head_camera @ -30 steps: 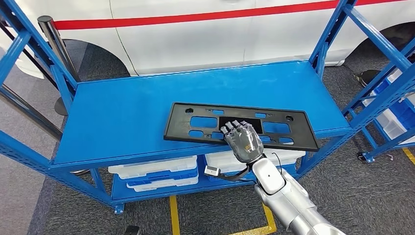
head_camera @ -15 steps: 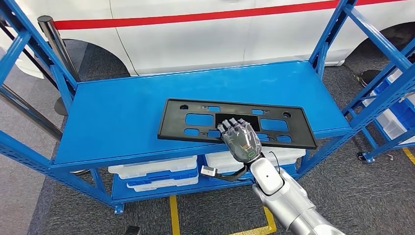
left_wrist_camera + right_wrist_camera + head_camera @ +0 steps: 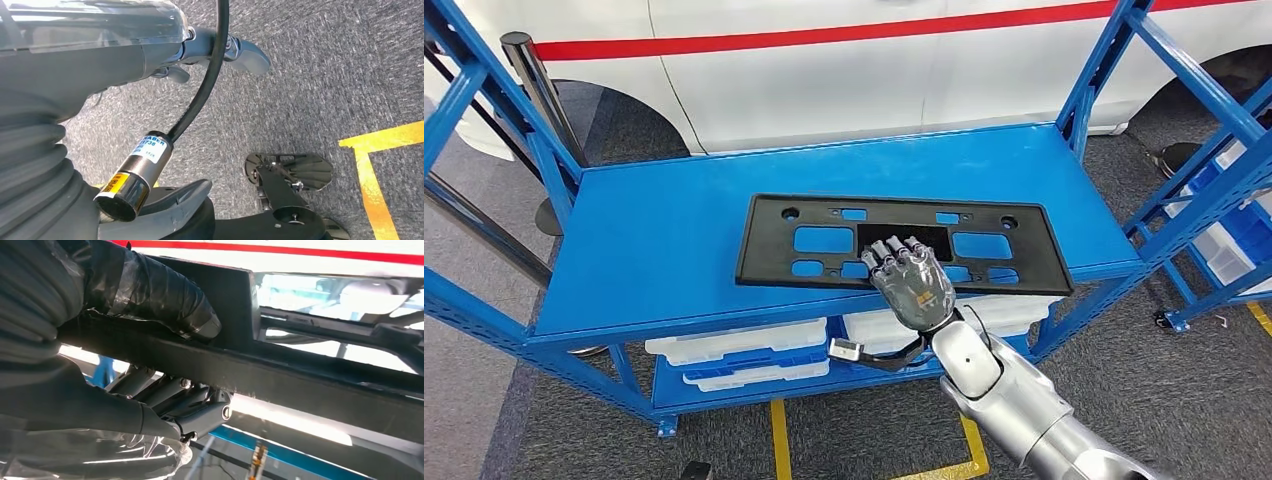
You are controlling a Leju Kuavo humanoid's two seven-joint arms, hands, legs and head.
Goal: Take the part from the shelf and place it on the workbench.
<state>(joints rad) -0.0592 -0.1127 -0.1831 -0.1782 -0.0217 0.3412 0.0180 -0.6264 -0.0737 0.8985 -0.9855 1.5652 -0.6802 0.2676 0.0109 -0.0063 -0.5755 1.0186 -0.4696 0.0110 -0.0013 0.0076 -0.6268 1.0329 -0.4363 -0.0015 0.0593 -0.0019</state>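
The part (image 3: 902, 243), a long black plate with rectangular cut-outs, lies over the front half of the shelf (image 3: 664, 240), right of the middle, its long side along the shelf's front edge and its near right corner at that edge. The right hand (image 3: 911, 282) grips it at the middle of its near edge: the fingers (image 3: 894, 252) lie over the top onto the solid central panel, and in the right wrist view the thumb (image 3: 165, 295) presses one face of the part's bar (image 3: 280, 375) while the other fingers (image 3: 180, 400) curl against the opposite face. The silver right arm (image 3: 1014, 410) comes up from below the shelf's front edge. Under the shelf, on a lower level, sit white bins (image 3: 739, 352). Behind the shelf stands a white car (image 3: 844, 70) with a red stripe. The left hand (image 3: 100, 55) hangs over grey carpet (image 3: 320, 75) with yellow tape (image 3: 372, 165); its fingers are open.
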